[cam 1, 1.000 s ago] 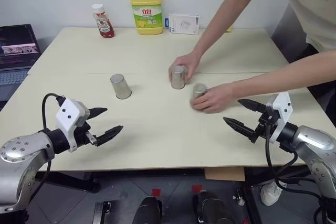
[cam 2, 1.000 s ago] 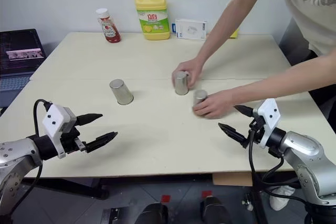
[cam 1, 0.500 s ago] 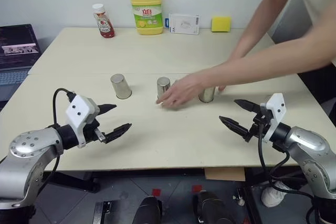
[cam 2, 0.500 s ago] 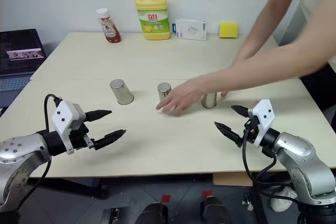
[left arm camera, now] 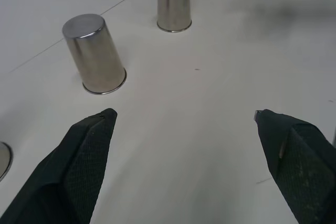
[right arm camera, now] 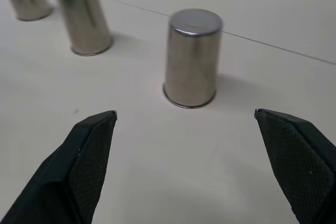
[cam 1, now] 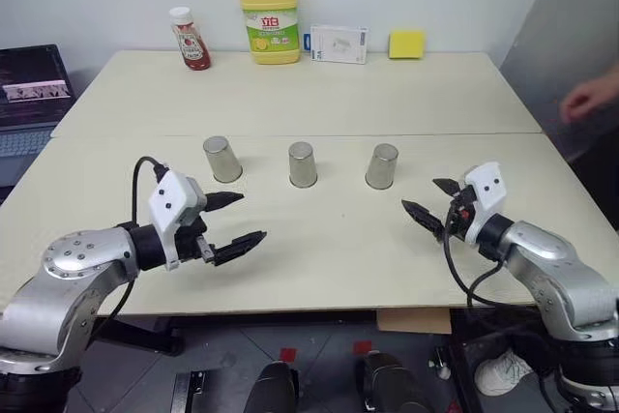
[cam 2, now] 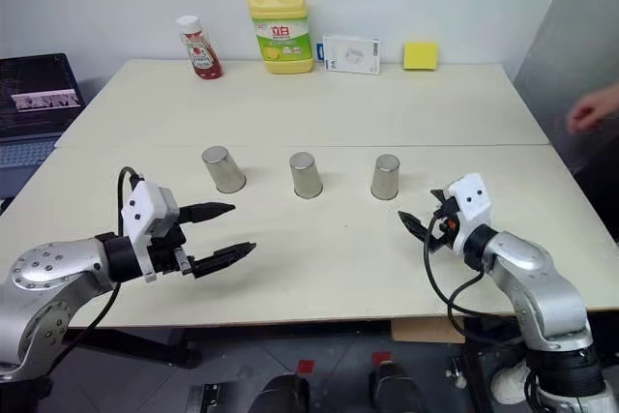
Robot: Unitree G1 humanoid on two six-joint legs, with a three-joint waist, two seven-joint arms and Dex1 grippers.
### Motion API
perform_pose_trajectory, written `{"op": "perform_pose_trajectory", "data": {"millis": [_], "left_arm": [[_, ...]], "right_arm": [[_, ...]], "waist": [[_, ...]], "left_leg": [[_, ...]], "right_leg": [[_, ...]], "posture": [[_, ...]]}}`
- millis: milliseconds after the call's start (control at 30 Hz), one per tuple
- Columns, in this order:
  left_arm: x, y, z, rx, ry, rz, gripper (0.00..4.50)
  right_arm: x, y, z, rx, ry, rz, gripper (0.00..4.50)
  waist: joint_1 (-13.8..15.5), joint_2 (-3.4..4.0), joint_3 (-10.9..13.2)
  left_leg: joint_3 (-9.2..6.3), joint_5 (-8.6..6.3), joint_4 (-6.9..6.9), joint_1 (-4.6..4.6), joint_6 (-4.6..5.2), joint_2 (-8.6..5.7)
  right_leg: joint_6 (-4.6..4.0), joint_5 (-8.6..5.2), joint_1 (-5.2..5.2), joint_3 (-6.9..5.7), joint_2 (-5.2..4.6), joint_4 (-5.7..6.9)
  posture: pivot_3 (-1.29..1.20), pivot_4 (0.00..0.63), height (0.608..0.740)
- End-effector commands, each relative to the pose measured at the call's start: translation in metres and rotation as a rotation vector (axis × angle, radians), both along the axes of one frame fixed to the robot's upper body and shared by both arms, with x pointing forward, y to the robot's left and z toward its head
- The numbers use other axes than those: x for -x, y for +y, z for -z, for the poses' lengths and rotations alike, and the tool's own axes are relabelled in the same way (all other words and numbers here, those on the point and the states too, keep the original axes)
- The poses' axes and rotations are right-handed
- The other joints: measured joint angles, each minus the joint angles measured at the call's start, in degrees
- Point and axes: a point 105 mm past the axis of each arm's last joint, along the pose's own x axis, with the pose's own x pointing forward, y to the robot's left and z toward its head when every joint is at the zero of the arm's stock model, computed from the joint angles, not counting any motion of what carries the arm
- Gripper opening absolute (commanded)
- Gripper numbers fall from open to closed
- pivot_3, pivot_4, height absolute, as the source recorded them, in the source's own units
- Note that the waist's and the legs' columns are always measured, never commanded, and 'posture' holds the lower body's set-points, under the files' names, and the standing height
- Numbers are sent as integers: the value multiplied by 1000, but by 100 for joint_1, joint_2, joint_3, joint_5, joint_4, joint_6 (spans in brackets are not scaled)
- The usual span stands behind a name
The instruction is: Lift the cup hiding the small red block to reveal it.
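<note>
Three upside-down cups (cam 1: pixel 303 163) stand in a row mid-tabletop (cam 1: pixel 319 239), none lifted, block hidden, with left gripper (cam 1: pixel 235 220) and right gripper (cam 1: pixel 432 202) both wide open, empty, nearby.

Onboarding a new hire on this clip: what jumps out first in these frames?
Three identical steel cups stand upside down in a row mid-table. Both open grippers flank them, left gripper before the left cup, right gripper beside the right cup. A yellow detergent bottle stands at the far edge.
</note>
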Motion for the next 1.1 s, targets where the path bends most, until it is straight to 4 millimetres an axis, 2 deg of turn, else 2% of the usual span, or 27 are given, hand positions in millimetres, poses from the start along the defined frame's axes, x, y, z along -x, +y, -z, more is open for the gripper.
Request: {"op": "perform_pose_trajectory", "data": {"millis": [33, 233, 400, 800, 867, 900, 1000, 1033, 1100], "left_arm": [[2, -10, -6, -22, -36, 56, 4500], [1, -10, -4, -29, -36, 62, 4500], [4, -2, -3, -38, -34, 50, 4500], [3, -4, -4, -36, -38, 31, 4500], [3, -4, -5, -36, -40, 26, 4500], [3, -4, -5, -36, -40, 24, 4500], [3, -4, -5, -35, -40, 22, 4500], [3, -4, -5, -35, -40, 21, 4500], [3, -5, -5, -33, -39, 21, 4500]], "right_arm": [[-30, 7, -6, -63, -19, 72, 4467], [-65, 29, -4, -146, 12, 74, 4467], [-78, 49, -7, -193, 38, 11, 4467], [-100, 65, -6, -122, -20, 14, 4467], [-102, 64, -7, -121, -39, 26, 4103], [-102, 64, -8, -125, -47, 25, 4082], [-101, 66, -13, -143, -68, 15, 3388], [-99, 67, -16, -147, -85, 6, 3000], [-95, 68, -26, -149, -127, -10, 2718]], "waist": [[-36, 0, 0], [-90, 3, 2], [-90, 4, 2], [-101, 5, 3], [-101, 5, 3], [-101, 5, 3], [-101, 6, 3], [-101, 6, 3], [-100, 6, 3]], "left_leg": [[2, 0, -1, 0, 0, 0], [-1, 0, -3, -2, 0, 1], [-1, 0, -5, -7, 1, 0], [-1, 0, -4, -7, 1, 1], [-1, 0, -4, -8, 1, 1], [-1, 0, -4, -8, 1, 1], [0, 0, -5, -9, 1, 0], [-1, 0, -5, -9, 1, 1], [-1, 0, -5, -9, 1, 1]], "right_leg": [[0, 0, -2, 2, 0, 1], [-1, 1, -6, -1, 4, 6], [-27, 16, -10, 0, 3, 3], [-29, 17, -13, -1, 3, 7], [-29, 17, -13, 0, 3, 7], [-30, 18, -13, 0, 3, 6], [-30, 18, -14, 1, 2, 5], [-30, 18, -15, 1, 2, 6], [-30, 18, -15, 0, 2, 6]], "posture": [[0, 150, 740], [0, 150, 740], [0, 150, 740], [0, 150, 740], [0, 150, 740], [0, 150, 740], [0, 150, 740], [0, 150, 740], [0, 150, 740]]}}
